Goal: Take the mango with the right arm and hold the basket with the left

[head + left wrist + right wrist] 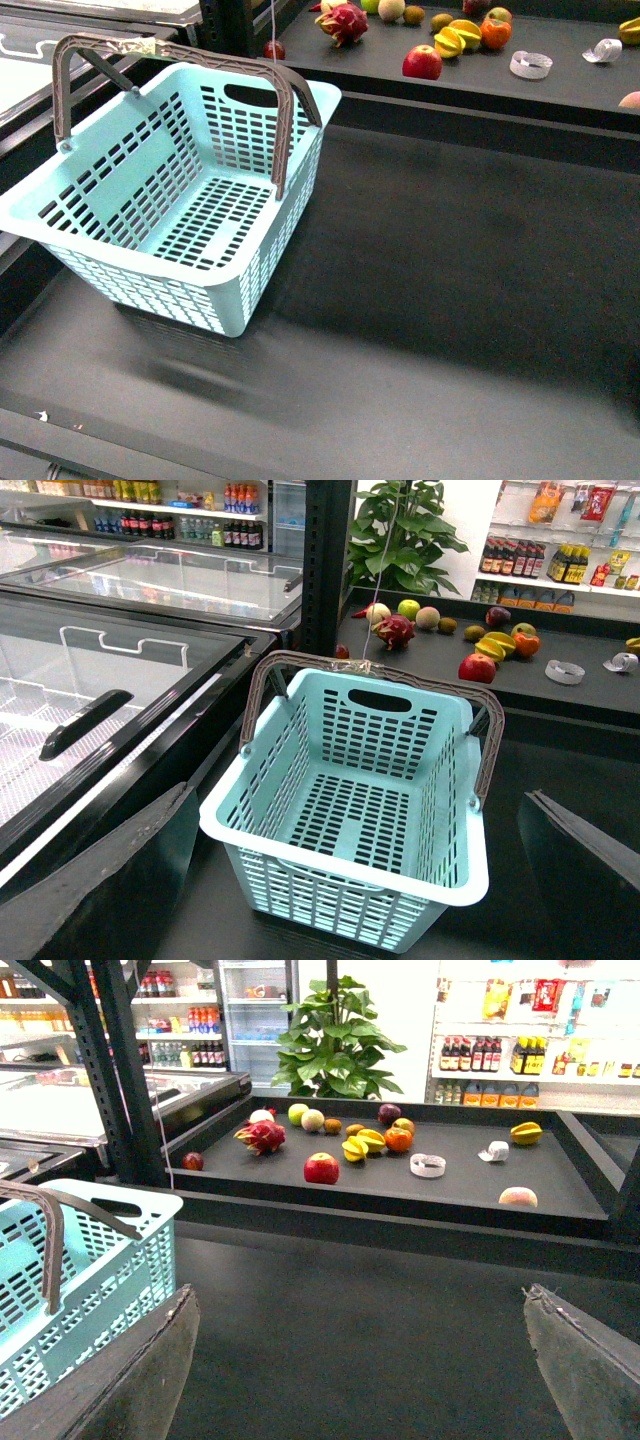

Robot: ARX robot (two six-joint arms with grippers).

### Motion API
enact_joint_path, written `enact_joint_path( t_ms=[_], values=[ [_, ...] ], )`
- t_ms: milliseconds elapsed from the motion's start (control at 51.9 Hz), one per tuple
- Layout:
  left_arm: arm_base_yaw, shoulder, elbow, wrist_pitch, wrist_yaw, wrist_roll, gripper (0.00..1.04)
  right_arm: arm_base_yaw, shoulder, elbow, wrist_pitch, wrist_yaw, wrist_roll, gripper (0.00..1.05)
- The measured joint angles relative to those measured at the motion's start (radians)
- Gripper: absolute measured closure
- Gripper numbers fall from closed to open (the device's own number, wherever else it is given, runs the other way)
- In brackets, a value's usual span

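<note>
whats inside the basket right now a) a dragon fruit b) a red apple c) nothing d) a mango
c, the basket shows a bare slotted floor in the front and left wrist views, while the red apple and the dragon fruit lie on the shelf beyond it.

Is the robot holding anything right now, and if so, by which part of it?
Nothing. The left hand and the right hand are both open and empty. The basket stands untouched on the counter.
</note>
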Motion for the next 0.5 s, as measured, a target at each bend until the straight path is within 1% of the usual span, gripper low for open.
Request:
enact_joint_path(
  t_ms=[501],
  values=[
    [0.0, 0.0, 0.0, 0.0, 0.0, 0.0, 0.06, 0.0, 0.0, 0.0, 0.0, 0.0, 0.0, 0.08]
  ],
)
